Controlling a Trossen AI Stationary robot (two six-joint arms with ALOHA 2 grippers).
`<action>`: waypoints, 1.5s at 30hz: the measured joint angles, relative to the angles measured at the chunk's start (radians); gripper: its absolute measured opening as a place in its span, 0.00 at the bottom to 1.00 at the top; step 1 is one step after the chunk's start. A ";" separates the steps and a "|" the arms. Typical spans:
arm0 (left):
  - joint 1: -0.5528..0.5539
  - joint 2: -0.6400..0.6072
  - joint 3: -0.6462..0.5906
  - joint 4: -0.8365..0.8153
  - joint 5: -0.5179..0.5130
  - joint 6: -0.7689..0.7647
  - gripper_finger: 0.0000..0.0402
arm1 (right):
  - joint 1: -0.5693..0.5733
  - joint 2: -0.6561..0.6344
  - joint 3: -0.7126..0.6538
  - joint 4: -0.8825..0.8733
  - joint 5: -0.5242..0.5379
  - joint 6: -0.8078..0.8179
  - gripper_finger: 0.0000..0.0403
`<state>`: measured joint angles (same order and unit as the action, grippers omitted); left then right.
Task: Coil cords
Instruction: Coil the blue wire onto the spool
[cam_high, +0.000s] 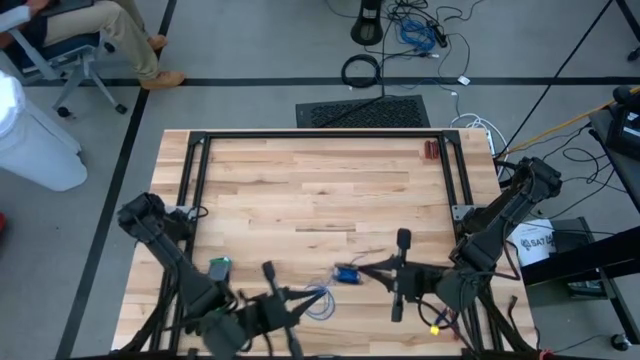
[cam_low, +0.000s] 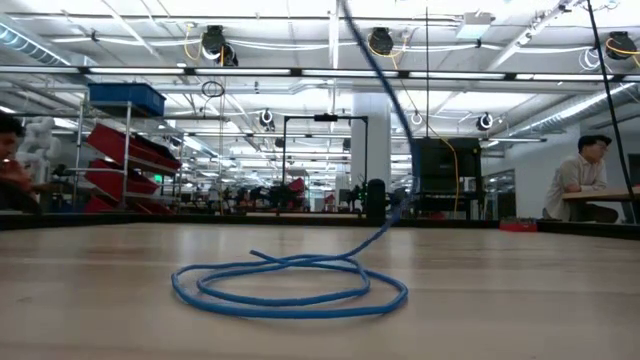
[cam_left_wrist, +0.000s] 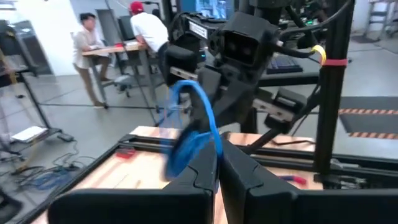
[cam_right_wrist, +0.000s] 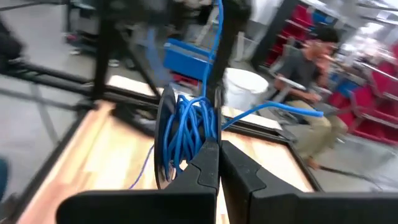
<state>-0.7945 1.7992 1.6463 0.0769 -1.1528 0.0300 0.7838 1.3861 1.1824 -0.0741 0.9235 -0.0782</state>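
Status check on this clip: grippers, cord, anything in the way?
Right gripper shut on coiled bundle of the blue cord. Left gripper shut on the cord's other stretch. Loose loop lying on the table. Nothing obstructing.

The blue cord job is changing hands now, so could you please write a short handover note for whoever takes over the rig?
Right gripper: shut on the blue cord's wound bundle, near the table's front centre.
Left gripper: shut on the same cord, also near the front centre.
Loose cord: one flat loop lies on the wooden table between the grippers, with a strand rising from it.
Done: several turns already bundled.
Left: wind in the loose loop and set the coil down.
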 joint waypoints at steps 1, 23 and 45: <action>0.015 0.000 0.000 0.000 0.030 -0.016 0.04 | -0.002 0.000 0.000 -0.001 0.028 0.012 0.00; 0.222 0.038 0.001 -0.009 0.432 -0.218 0.04 | -0.019 -0.001 0.000 -0.005 0.232 0.129 0.00; 0.303 0.121 0.001 -0.058 0.530 -0.339 0.01 | -0.037 0.039 0.000 0.112 0.225 0.063 0.00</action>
<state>-0.4911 1.9198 1.6470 0.0185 -0.6223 -0.3086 0.7473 1.4249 1.1828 0.0382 1.1489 -0.0148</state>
